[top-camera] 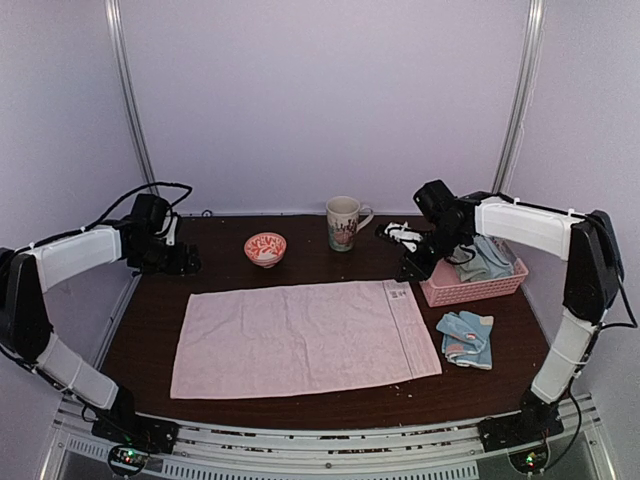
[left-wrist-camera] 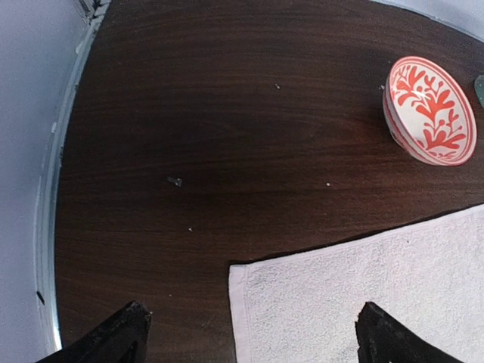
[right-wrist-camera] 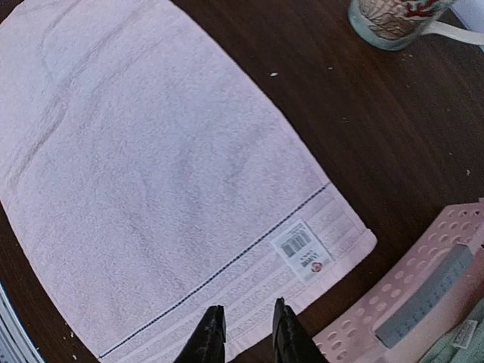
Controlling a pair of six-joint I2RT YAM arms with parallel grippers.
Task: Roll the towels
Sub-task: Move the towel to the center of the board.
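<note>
A pale pink towel (top-camera: 305, 338) is laid out flat and unrolled in the middle of the dark wooden table (top-camera: 150, 330), its long side running across the view from above. A small white label (right-wrist-camera: 301, 249) is seen near its far right corner, beside a thin dark stitched line that runs along that short end. The left gripper (left-wrist-camera: 253, 340) is held above the far left corner of this towel; its jaws are spread wide and nothing is caught between them, one finger being over bare wood and the other over cloth. The right gripper (right-wrist-camera: 243, 336) is held above the far right edge of the same towel, near the label; its jaws are only slightly parted, a narrow gap is seen between them, and nothing is pinched. A red-and-white patterned bowl (top-camera: 265, 248) is set on the table just behind the towel's far left part, and a patterned mug (top-camera: 343, 222) is set upright further to the right. A pink lattice basket (top-camera: 470, 290) is placed at the right, near the towel's far right corner but apart from it, and folded towels (top-camera: 492, 262) of sage green and pale blue are held in it. A light blue towel (top-camera: 467, 338) with pink patches is left crumpled on the table in front of the basket, just beside the pink towel's right edge.
</note>
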